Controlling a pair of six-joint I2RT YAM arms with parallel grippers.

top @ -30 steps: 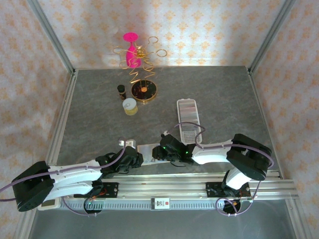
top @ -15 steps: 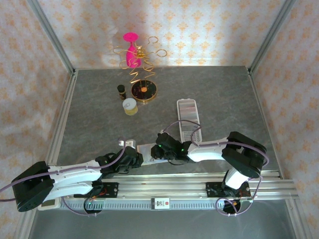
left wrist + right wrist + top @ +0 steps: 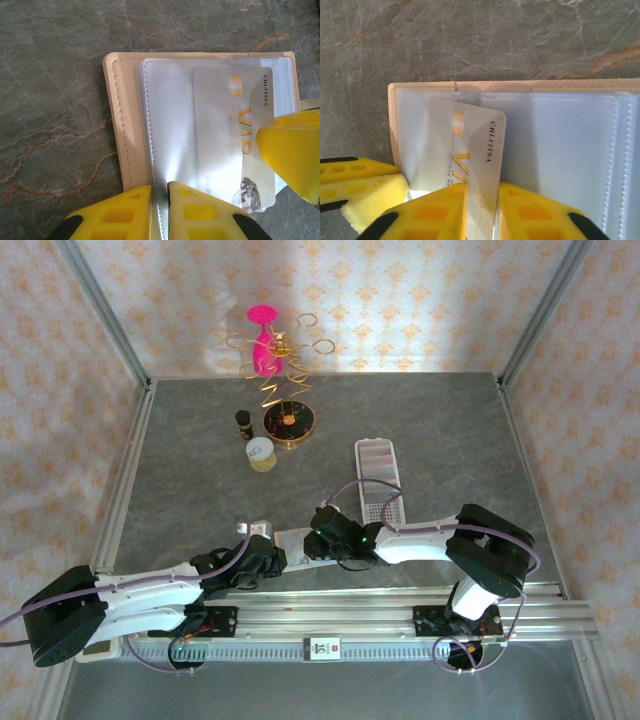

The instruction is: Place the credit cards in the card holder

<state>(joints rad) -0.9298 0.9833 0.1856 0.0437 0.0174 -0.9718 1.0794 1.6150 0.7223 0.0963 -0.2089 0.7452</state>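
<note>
A beige wallet [image 3: 296, 543] with clear sleeves lies open near the table's front edge. My left gripper [image 3: 160, 192] is shut on the edge of a clear sleeve [image 3: 170, 125] beside the wallet's stitched rim [image 3: 122, 140]. A pale grey credit card [image 3: 480, 145] marked VIP lies tilted among the sleeves, its far end under clear plastic. My right gripper [image 3: 481, 192] is part open around the card's near end. In the left wrist view the credit card [image 3: 225, 135] reaches a yellow finger [image 3: 290, 150] of the right gripper. A long white tray lies behind the right gripper [image 3: 320, 538], apart from it.
At the back left stand a gold wire rack [image 3: 275, 360] with a pink glass, a round gold dish [image 3: 290, 422], a small dark bottle [image 3: 243, 421] and a pale jar [image 3: 261, 453]. A metal rail [image 3: 330, 615] runs along the near edge.
My right gripper has moved slightly left over the wallet and narrowed around the card. The left arm has stayed put, still pinching the sleeve.
</note>
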